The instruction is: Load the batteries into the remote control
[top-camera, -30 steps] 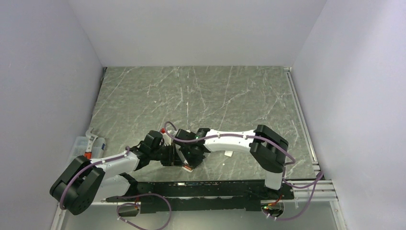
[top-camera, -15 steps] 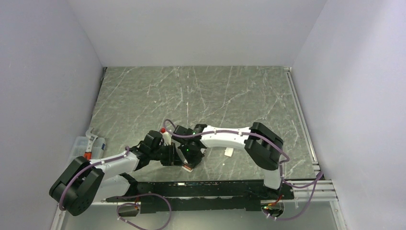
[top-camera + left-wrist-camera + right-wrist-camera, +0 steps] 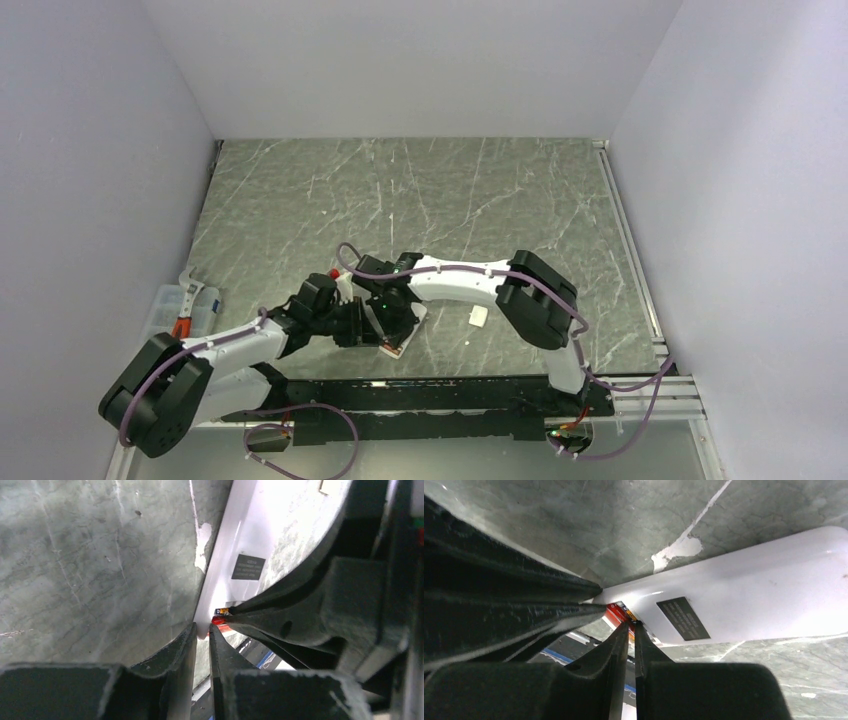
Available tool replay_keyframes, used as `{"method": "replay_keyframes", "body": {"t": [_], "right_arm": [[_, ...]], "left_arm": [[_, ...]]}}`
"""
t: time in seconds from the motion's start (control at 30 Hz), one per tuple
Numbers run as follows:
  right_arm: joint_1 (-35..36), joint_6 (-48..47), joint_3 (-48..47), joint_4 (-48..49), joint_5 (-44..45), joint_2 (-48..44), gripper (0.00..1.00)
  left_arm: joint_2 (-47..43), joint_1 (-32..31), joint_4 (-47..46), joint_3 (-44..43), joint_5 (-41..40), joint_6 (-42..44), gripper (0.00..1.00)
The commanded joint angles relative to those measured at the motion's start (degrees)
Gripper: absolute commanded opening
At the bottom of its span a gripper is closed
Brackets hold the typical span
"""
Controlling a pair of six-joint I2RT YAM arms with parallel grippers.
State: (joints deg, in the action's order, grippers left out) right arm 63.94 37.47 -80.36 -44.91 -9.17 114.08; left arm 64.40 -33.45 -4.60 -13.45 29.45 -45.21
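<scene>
Seemingly the loading itself was in hand: the remote control (image 3: 744, 580) was held white back up at the near middle of the surface (image 3: 450, 200), one edge pinched in the left tool (image 3: 201, 632). The right tool (image 3: 631, 630), narrowed almost to touching, had its tips at a red-and-yellow spot on the remote's end, though whether a battery lay between them could not be told. Next would likely call for a small, steady press while the left grip opened.
</scene>
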Motion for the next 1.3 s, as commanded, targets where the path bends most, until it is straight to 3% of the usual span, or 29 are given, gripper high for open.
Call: {"method": "replay_keyframes", "body": {"t": [0.0,0.67,1.27], "right_arm": [[-0.57,-1.54,0.08,10.74,5.19,6.35,0.12],[-0.57,-1.31,0.92,10.96,8.27,-0.45,0.13],[-0.57,-1.79,3.39,12.12,11.37,-9.58,0.19]], "left_arm": [[-2.99,-1.70,-5.02,-0.71,5.09,3.73,0.20],[-7.51,-1.70,3.56,-3.59,0.63,5.13,0.25],[-12.61,-1.70,15.29,-7.34,-6.07,6.18,0.27]]}}
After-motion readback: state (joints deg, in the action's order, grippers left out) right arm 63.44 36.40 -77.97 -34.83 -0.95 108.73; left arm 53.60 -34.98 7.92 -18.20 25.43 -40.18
